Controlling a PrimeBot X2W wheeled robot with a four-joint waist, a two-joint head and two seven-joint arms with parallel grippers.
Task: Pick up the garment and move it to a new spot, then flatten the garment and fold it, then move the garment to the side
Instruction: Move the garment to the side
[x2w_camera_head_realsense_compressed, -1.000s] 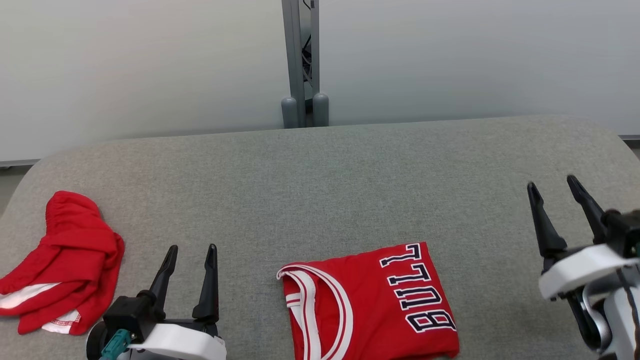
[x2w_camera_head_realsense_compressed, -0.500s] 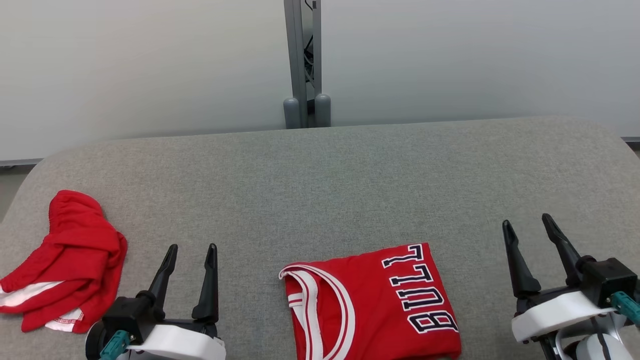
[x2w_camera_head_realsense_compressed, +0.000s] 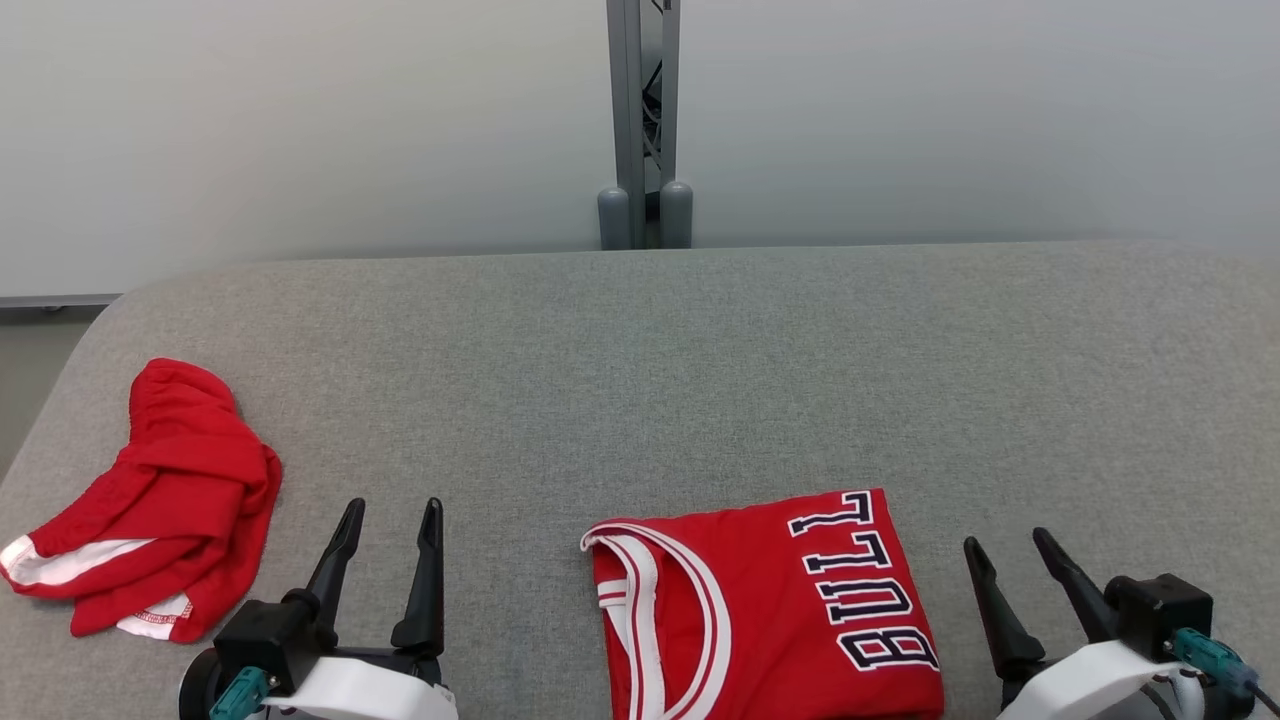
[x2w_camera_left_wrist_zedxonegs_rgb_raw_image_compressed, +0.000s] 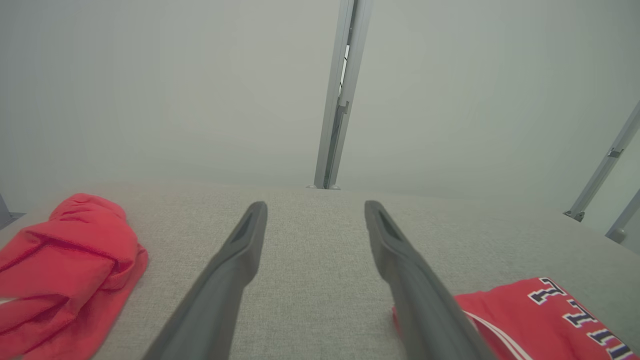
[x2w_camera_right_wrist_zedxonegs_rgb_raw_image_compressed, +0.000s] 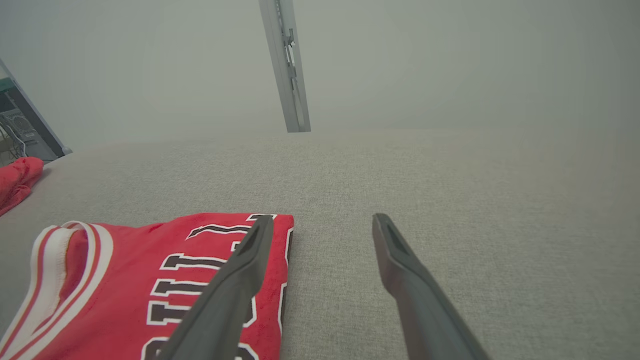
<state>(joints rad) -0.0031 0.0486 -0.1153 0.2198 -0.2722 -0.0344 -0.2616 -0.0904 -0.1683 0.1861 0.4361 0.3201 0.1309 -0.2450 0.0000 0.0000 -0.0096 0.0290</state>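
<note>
Nearest, left gripper (x2w_camera_head_realsense_compressed: 393, 505) and right gripper (x2w_camera_head_realsense_compressed: 1005, 540), both with fingers spread apart, gripping nothing, over grey padded surface (x2w_camera_head_realsense_compressed: 640, 380). Between them, closer to the right gripper: folded red Bulls jersey (x2w_camera_head_realsense_compressed: 770, 620), lying flat. Left of the left gripper, well apart: crumpled red shorts (x2w_camera_head_realsense_compressed: 170, 500). Beyond the fingertips, past the surface's far edge: grey metal post (x2w_camera_head_realsense_compressed: 643, 120).

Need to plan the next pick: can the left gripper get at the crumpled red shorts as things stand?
Probably yes: the left gripper stands open beside the crumpled red shorts, with bare grey tabletop between them.
</note>
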